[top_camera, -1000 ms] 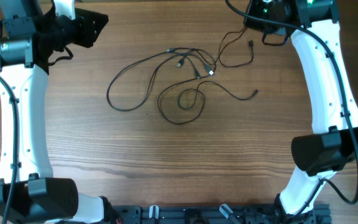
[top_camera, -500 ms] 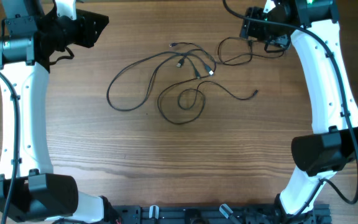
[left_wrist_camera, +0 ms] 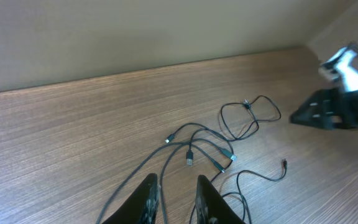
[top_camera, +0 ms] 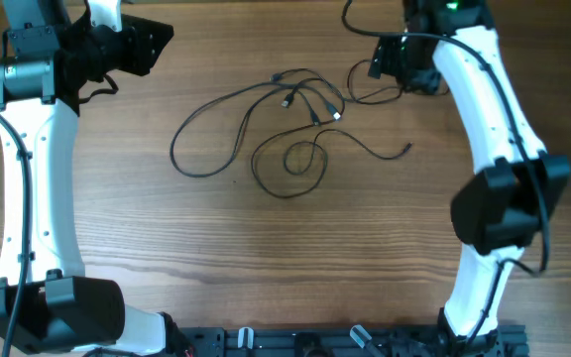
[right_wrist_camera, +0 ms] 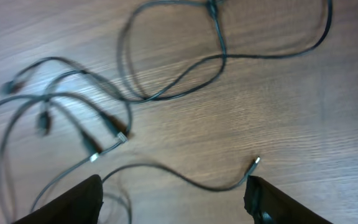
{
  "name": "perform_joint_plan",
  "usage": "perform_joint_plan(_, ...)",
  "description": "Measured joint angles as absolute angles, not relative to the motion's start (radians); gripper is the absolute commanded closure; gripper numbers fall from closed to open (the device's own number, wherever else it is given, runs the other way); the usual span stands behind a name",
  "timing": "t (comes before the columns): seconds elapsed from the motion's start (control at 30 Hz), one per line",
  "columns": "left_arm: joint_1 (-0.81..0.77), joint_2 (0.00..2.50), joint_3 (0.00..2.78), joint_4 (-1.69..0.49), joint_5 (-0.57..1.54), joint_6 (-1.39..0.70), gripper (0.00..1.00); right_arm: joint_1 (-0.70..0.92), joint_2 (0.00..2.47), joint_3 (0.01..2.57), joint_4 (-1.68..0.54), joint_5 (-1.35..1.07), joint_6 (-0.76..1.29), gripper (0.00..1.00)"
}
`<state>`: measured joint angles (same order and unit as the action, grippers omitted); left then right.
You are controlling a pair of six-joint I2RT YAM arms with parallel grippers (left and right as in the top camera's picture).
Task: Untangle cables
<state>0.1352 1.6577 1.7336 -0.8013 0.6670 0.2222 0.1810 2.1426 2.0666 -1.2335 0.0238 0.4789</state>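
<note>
- Your right gripper stands wide open, with nothing between its fingers, above the wooden tabletop.
- The cables lie flat on the tabletop ahead of that gripper. A loose loop is straight ahead, and a cluster of crossing strands with small plugs is ahead and to the left in the wrist view.
- One thin strand curves just ahead of the open fingers. Its plug end lies near the right-hand finger and touches neither finger.
- Your left gripper holds nothing, and its jaws are parted by only a narrow gap.
- From the left gripper, the tangle sits ahead and slightly to the right. Overhead, the gripper is well apart from it.
</note>
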Motion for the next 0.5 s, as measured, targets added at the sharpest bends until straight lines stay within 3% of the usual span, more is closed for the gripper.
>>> perform_joint_plan(0.5, 0.135, 1.658, 1.734, -0.801, 0.667, 0.222, 0.78, 0.181, 2.258, 2.063, -1.208, 0.198, 0.886, 0.28)
